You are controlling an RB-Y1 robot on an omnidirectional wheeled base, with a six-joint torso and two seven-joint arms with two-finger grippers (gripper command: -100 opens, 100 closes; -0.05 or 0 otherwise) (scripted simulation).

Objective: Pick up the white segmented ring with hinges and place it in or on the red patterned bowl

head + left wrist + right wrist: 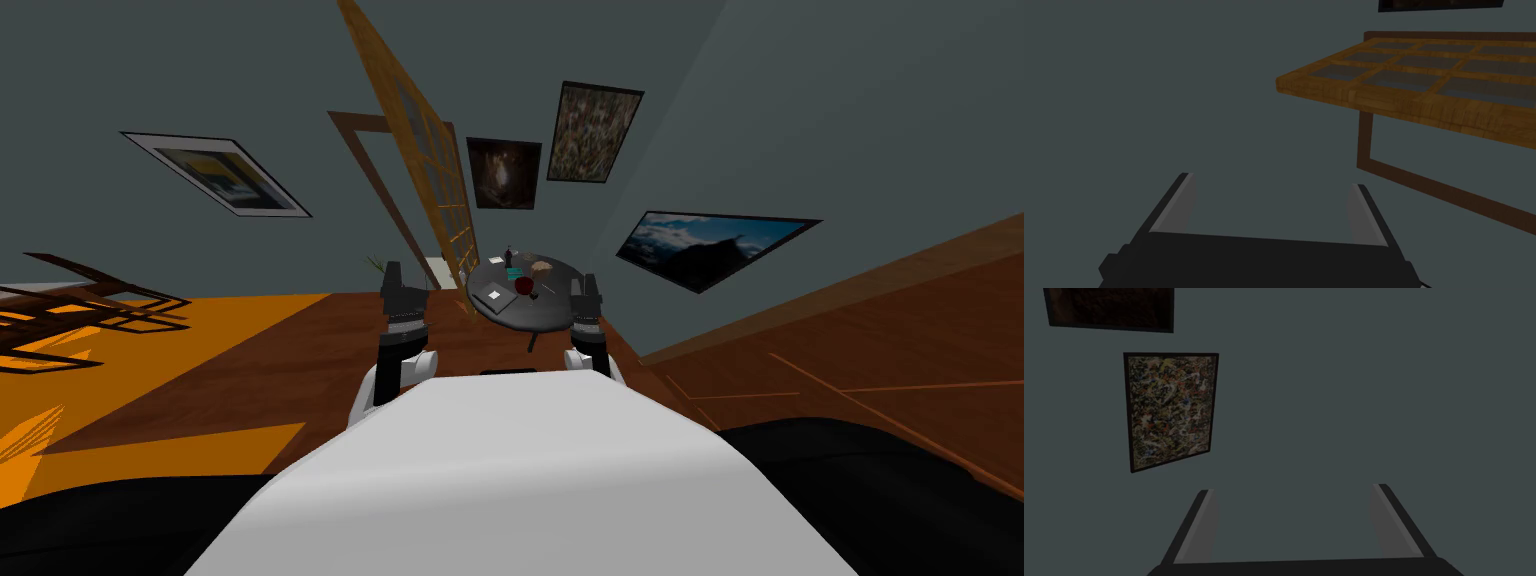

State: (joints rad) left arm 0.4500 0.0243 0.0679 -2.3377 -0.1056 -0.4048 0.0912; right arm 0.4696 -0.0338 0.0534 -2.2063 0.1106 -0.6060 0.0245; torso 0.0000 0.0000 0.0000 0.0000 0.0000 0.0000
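Dark round table [545, 310] at 12 o'clock, past both raised arms. Red bowl [525, 287] near table centre. Small white item [494, 295] lying at bowl's 9 o'clock, just beside it, shape and any hinges too small to read. Left gripper [1272, 181] fingers spread wide, holding nothing. Right gripper [1293, 488] likewise spread, empty.

Here's the left forearm [395, 370] and right forearm [592, 358], white and rounded, wrists dark with pale bands. On the left gripper [1271, 181] and right gripper [1293, 488]: black boxy bodies, thin light grey blade fingers [1176, 212], dark-backed.
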